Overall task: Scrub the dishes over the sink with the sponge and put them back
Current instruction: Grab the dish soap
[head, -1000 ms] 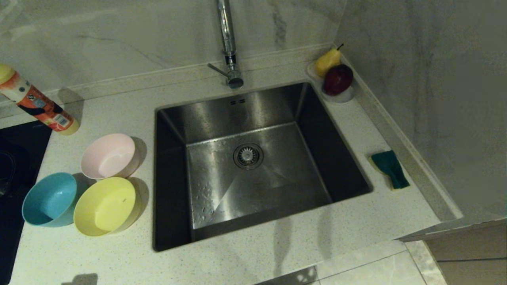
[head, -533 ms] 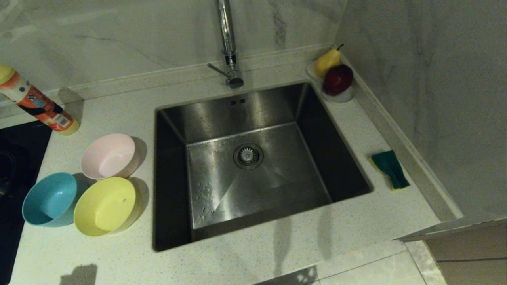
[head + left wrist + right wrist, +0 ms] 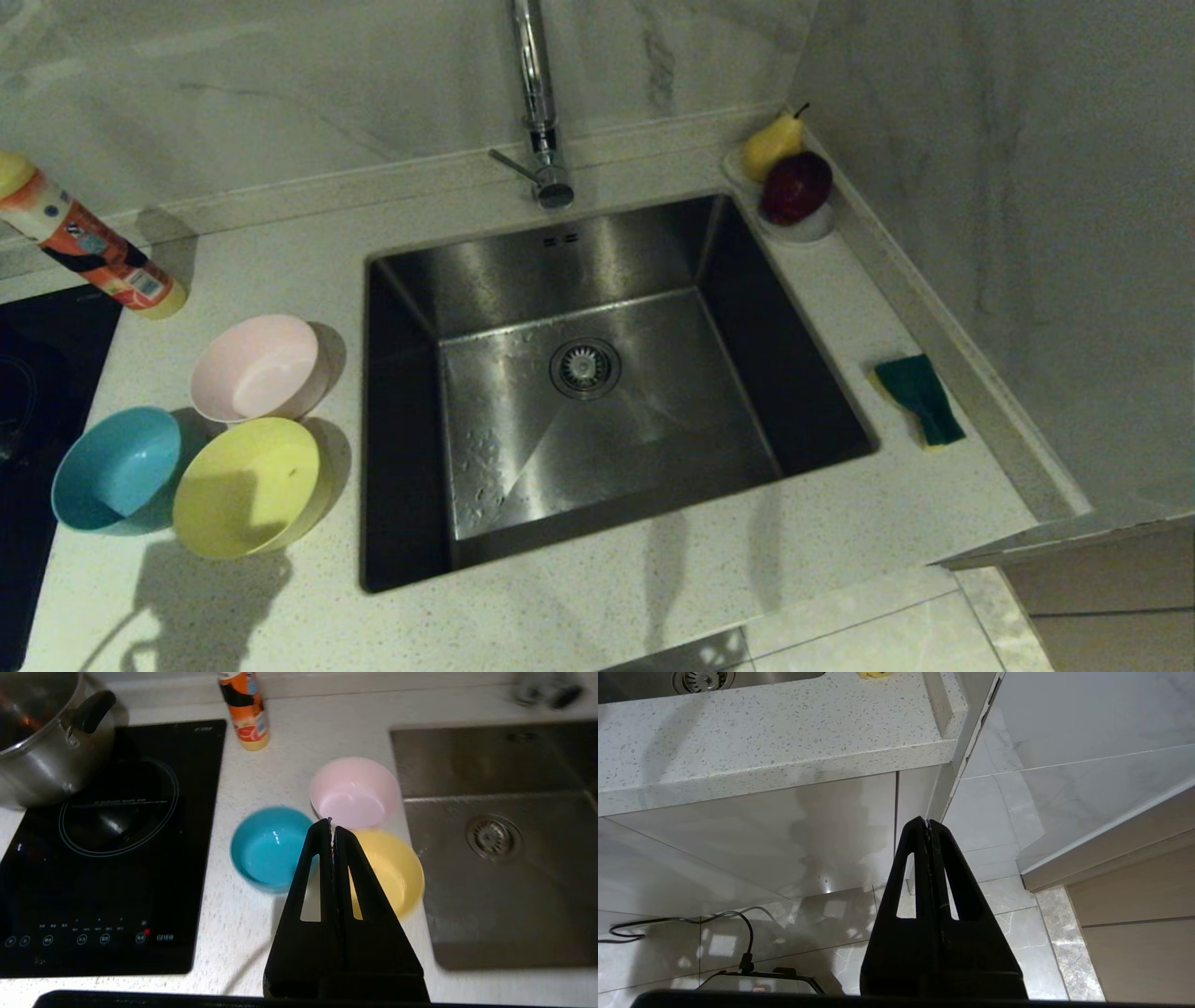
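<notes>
A shadow is now spreading over the counter [image 3: 653, 579] and yellow bowl [image 3: 245, 487], where a second ago we were seeing only a patch. We are seeing neither arm from the head. Three bowls are sitting left of the sink [image 3: 597, 392]: pink [image 3: 257, 369], blue [image 3: 117, 469], yellow. Our left gripper [image 3: 332, 826], closed and empty, is hanging above them. Our right gripper [image 3: 928, 824], closed, is idling in front of the counter, well apart from the one sponge [image 3: 920, 399].

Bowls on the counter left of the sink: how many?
3. The pink bowl sits nearest the tap end, the blue bowl by the cooktop, the yellow bowl nearest the front edge. None looks hidden.
</notes>
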